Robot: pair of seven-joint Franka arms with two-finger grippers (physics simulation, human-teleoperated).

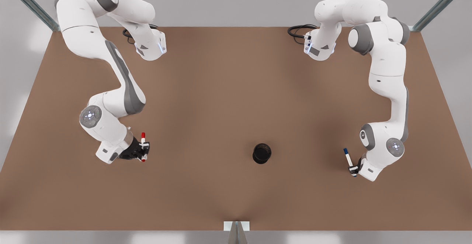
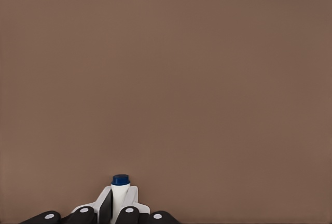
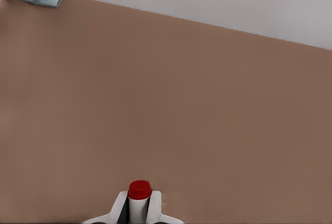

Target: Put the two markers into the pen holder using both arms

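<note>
Front view: your right gripper [image 1: 144, 148], at the picture's 8 o'clock, has its jaws closed on the slim white-barrelled marker with the red cap [image 1: 143, 147]; your left gripper [image 1: 353, 169], at 4 o'clock, is clamped on the slim white-barrelled marker with the dark blue cap [image 1: 347, 158]. Wrist views confirm both: red cap [image 3: 139, 190] sticks up between white finger pads [image 3: 118, 206], blue cap [image 2: 120, 180] likewise between the left gripper's pads [image 2: 101, 203]. Both pens look lifted off the plain brown tabletop [image 1: 221, 89].

The small black cylindrical pen holder [image 1: 261, 153] stands just right of centre at the picture's 5 o'clock, well apart from both grippers, nearer the blue pen.

Step in hand, as judged: carry to the cup. Do it well:
- Send one arm at a time; the cup's mouth is narrow and two grippers over it would likely clash.
- Take the left one first, since its path is shorter.
- Stand the pen vertical over the rim centre before lowering.
- Get the lower tip inside the rim before you let go, or the pen may tip the cup or bounce out.
- Second pen: aim off the first pen's side, because the cup is shorter than the pens and the first will lean.
</note>
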